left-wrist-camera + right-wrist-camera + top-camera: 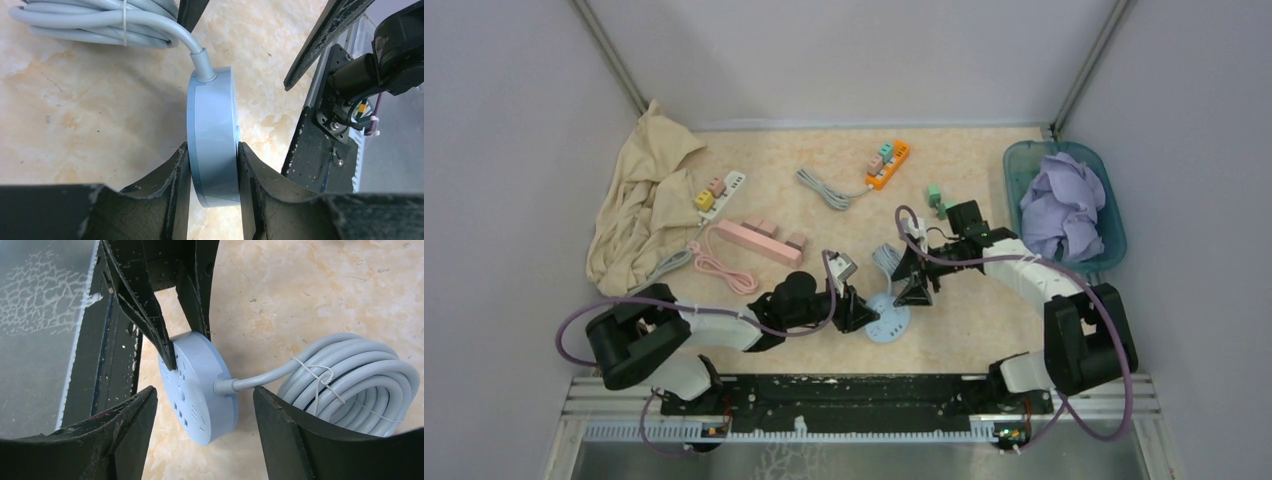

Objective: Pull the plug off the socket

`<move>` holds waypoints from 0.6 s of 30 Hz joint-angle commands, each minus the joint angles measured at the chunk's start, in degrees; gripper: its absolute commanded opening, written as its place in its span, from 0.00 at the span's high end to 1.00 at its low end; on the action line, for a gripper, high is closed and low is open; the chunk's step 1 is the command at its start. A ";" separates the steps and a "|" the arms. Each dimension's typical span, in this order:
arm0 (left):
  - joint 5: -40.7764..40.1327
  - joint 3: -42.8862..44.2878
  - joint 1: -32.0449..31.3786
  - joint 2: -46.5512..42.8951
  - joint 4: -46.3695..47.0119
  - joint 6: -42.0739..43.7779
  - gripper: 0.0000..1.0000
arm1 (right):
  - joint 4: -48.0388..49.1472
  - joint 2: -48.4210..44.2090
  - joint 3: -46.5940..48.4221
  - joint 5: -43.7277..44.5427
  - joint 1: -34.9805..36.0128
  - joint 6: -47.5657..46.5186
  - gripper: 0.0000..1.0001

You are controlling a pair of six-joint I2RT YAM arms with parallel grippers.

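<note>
A round light-blue socket (pixel 889 320) (pixel 212 135) (pixel 197 390) is held up off the marble-patterned table. My left gripper (pixel 864 318) (pixel 212 147) is shut on its two flat faces. Its grey cable (pixel 260 377) runs to a tied coil (pixel 350 375) (pixel 100 22). The socket face in the right wrist view shows bare holes, and one left finger (pixel 160 335) covers its top. My right gripper (pixel 914 290) (pixel 204 390) stands open with a finger on either side of the socket, touching nothing. A small green plug (pixel 937 197) lies loose on the table behind the right arm.
An orange strip (pixel 889 165), a white strip (pixel 722 192) and a pink strip (pixel 759 240) carry plugs at the back. A beige cloth (pixel 644 205) lies at the left. At the right is a teal bin (pixel 1114 240) holding a purple cloth. The metal rail (pixel 854 400) runs along the near edge.
</note>
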 commanded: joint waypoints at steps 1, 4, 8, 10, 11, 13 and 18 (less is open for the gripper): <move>-0.87 0.11 -0.36 -4.03 2.83 9.61 0.98 | -1.93 1.24 2.23 0.70 3.05 -3.79 0.29; -0.76 0.08 -0.37 -4.96 2.05 10.74 0.98 | -3.41 1.65 2.29 0.73 3.88 -6.32 0.29; -0.81 -1.15 -0.36 -5.86 3.62 10.30 0.98 | -6.13 1.86 2.51 0.31 4.08 -9.78 0.30; -0.47 -2.14 -0.36 -6.30 5.69 9.66 0.98 | -6.26 1.81 2.36 0.12 4.08 -10.42 0.32; -0.34 -2.48 -0.36 -6.53 6.68 9.38 0.98 | -6.26 1.94 2.20 -0.20 4.15 -10.73 0.33; 0.12 -2.95 -0.36 -6.82 8.33 8.78 0.98 | -6.35 2.01 1.86 -0.55 4.53 -11.27 0.33; 1.66 -3.50 -0.36 -6.73 12.01 7.64 0.98 | -6.20 2.20 1.42 -1.10 6.02 -12.14 0.34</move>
